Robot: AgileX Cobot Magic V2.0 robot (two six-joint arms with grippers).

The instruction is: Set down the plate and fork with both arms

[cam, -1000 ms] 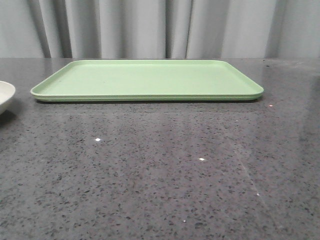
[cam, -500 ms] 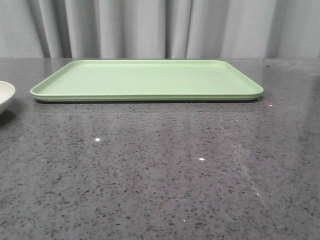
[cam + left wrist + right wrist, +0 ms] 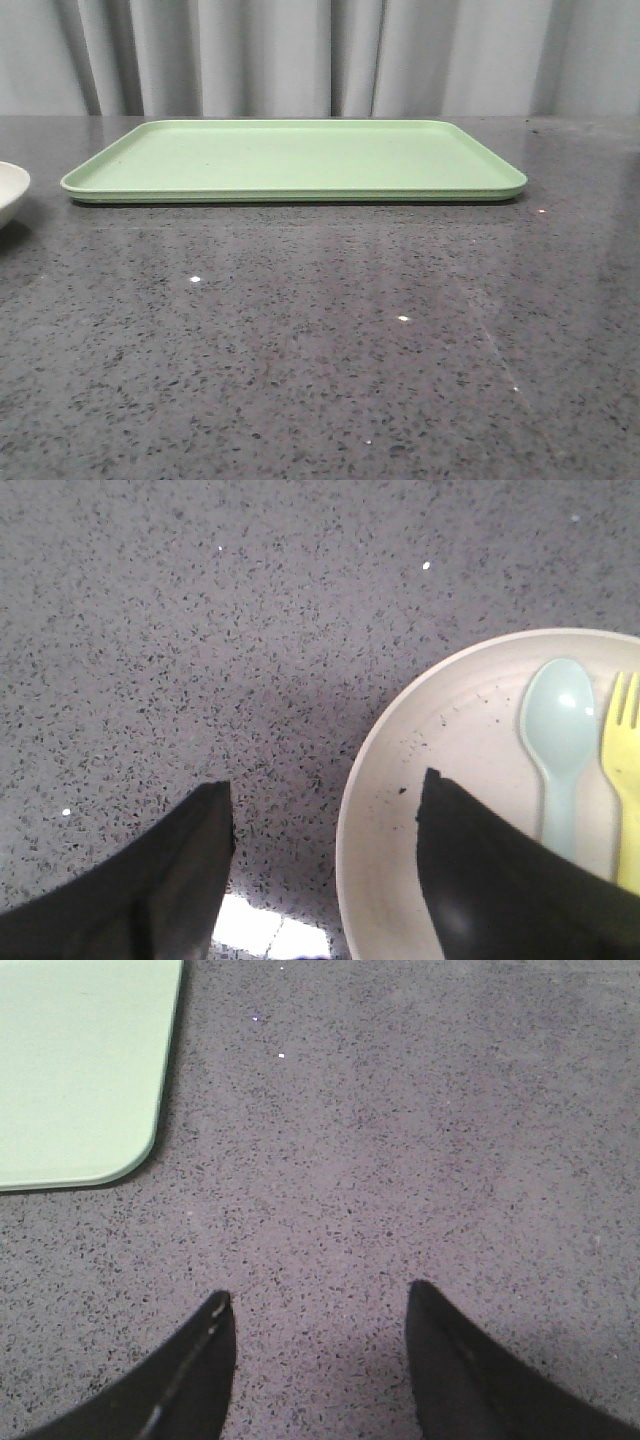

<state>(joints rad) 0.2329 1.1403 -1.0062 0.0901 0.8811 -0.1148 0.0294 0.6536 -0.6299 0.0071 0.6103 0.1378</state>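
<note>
The cream-white plate [image 3: 440,780] lies on the grey speckled table, and only its edge [image 3: 10,192] shows at the far left of the front view. Inside it lie a yellow fork [image 3: 625,770] and a pale blue spoon [image 3: 558,730]. My left gripper [image 3: 325,785] hangs open above the plate's rim: one finger is over the dish, the other over bare table. My right gripper [image 3: 318,1295] is open over bare table, with nothing between its fingers. Neither arm shows in the front view.
A rectangular light green tray [image 3: 293,160] lies at the back middle of the table; its corner [image 3: 80,1070] shows in the right wrist view. Grey curtains hang behind the table.
</note>
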